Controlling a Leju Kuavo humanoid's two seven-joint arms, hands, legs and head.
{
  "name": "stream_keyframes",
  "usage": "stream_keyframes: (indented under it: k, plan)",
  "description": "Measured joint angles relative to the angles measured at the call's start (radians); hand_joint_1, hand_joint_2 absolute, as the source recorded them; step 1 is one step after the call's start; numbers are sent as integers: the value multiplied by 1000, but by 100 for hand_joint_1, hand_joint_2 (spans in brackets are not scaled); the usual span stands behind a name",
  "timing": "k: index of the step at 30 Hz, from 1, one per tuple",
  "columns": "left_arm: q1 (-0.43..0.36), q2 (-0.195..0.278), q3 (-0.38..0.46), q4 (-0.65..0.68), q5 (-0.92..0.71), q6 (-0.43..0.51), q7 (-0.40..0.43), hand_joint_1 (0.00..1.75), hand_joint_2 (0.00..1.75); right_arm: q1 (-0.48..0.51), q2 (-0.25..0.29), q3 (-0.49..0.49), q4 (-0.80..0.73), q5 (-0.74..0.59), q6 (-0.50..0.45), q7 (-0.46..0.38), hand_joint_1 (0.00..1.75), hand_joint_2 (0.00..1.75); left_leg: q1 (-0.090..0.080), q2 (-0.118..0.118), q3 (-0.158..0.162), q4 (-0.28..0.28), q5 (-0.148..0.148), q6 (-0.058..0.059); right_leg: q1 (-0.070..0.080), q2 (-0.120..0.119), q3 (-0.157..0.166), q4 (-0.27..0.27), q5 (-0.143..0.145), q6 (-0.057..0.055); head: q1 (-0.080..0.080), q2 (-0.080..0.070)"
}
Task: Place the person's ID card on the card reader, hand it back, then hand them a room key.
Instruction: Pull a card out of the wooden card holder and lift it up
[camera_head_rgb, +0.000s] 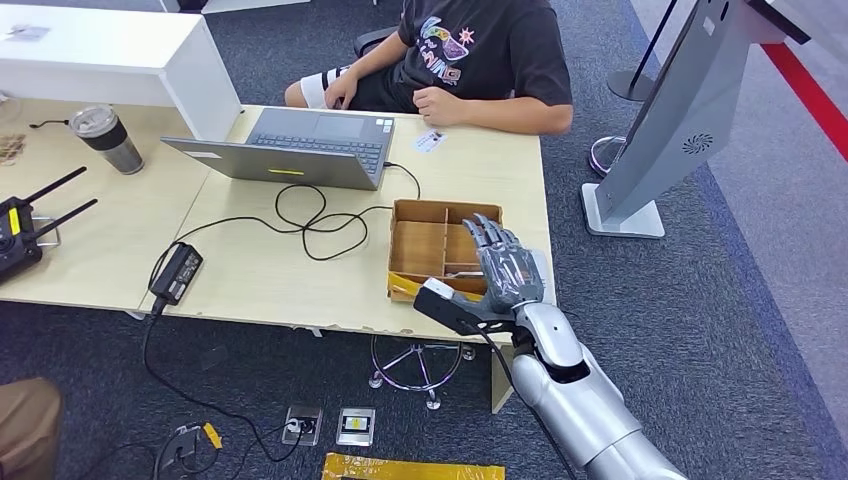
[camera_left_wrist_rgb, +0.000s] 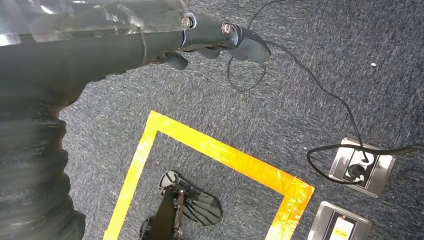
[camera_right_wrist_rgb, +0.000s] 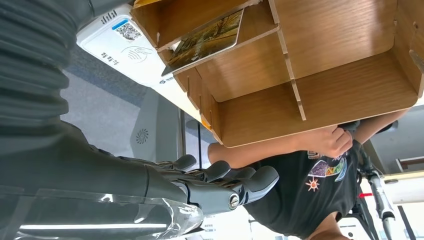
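Head view: the right hand (camera_head_rgb: 503, 268), fingers spread and empty, hovers over the wooden tray (camera_head_rgb: 425, 215); the ID card (camera_head_rgb: 429, 141) lies across the table (camera_head_rgb: 260, 270) by the person (camera_head_rgb: 470, 60). Left wrist view: the left hand (camera_left_wrist_rgb: 220, 40) hangs over carpet, fingers curled, empty. Right wrist view: a room key (camera_right_wrist_rgb: 205, 40) sits in the tray beside the card reader (camera_right_wrist_rgb: 125, 50); a short, downward reach should suit the card.

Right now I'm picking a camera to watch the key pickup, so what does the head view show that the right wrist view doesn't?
Head view alone: the ID card lying on the table by the person's hand, and the laptop.

Right wrist view alone: the white card reader's printed face, and a picture card in the wooden tray.

Both: the right hand, open above the wooden tray, and the person in the black shirt.
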Motion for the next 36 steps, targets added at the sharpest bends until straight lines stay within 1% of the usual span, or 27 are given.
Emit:
stream_keyframes:
  k: [4,8,15,19,31,36]
  plan:
    - [0,0,0,0,0,0,0,0,175,-6,0,0,8,4,0,-6,3,175,0,0,0,0,0,0,0,0,0,0,0,0,0,0]
    - [0,0,0,0,0,0,0,0,175,-13,0,0,18,7,-5,-10,12,175,0,0,0,0,0,0,0,0,0,0,0,0,0,0]
    - [0,0,0,0,1,2,2,0,175,-25,3,0,40,14,-14,-13,13,175,0,0,0,0,0,0,0,0,0,0,0,0,0,0]
    - [0,0,0,0,1,2,3,0,175,-27,4,1,51,16,-14,-13,24,175,0,0,0,0,0,0,0,0,0,0,0,0,0,0]
    - [0,0,0,0,2,2,3,0,175,-45,6,1,83,19,0,-6,19,175,0,0,0,0,0,0,0,0,0,0,0,0,0,0]
    - [0,0,0,0,2,1,3,0,175,-51,5,1,94,19,20,4,38,175,0,0,0,0,0,0,0,0,0,0,0,0,0,0]
